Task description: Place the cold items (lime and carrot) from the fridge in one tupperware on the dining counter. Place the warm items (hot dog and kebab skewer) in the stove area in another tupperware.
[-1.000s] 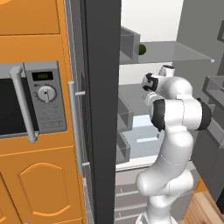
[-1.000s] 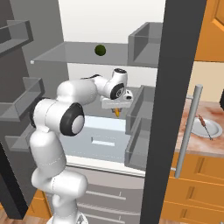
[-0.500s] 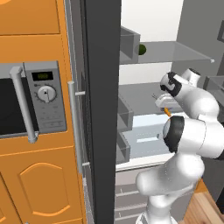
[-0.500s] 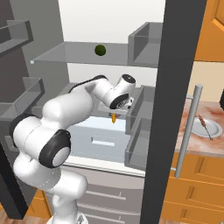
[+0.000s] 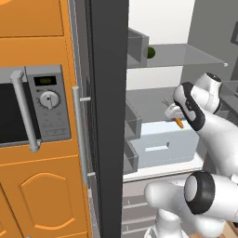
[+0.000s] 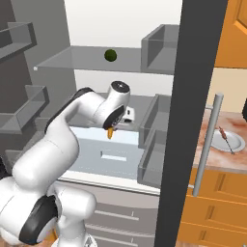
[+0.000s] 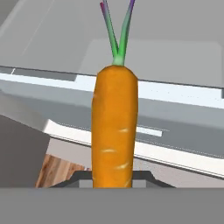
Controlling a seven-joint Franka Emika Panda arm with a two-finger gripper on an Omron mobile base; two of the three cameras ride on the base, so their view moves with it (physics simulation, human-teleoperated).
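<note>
Now that the arm has swung over toward the middle of the fridge, the carrot [image 7: 113, 127] is up in the air and not lying on any shelf. The hand [image 6: 112, 131] is clamped tight on it. In the hand view the carrot stands right in the middle, with its green stalks pointing away from the hand. In the left base view only its orange tip [image 5: 179, 122] pokes out below the hand [image 5: 175, 116]. It hangs over the pale drawer [image 6: 108, 152] in the fridge, near the drawer's front edge.

A second ago the hand was a little higher over the pale drawer, already holding the carrot. It has since come slightly forward. I think that means the carrot is picked up and is on its way out, so the next job is to carry it to a tub on the dining counter.

The lime [image 6: 111, 55] sits on the glass shelf [image 6: 72, 60] up high, about midway between its front and back edges. Nobody has taken it yet.

Outside, by the door, a skewer lies on a plate [image 6: 227, 141] on the counter [image 6: 214, 159].
</note>
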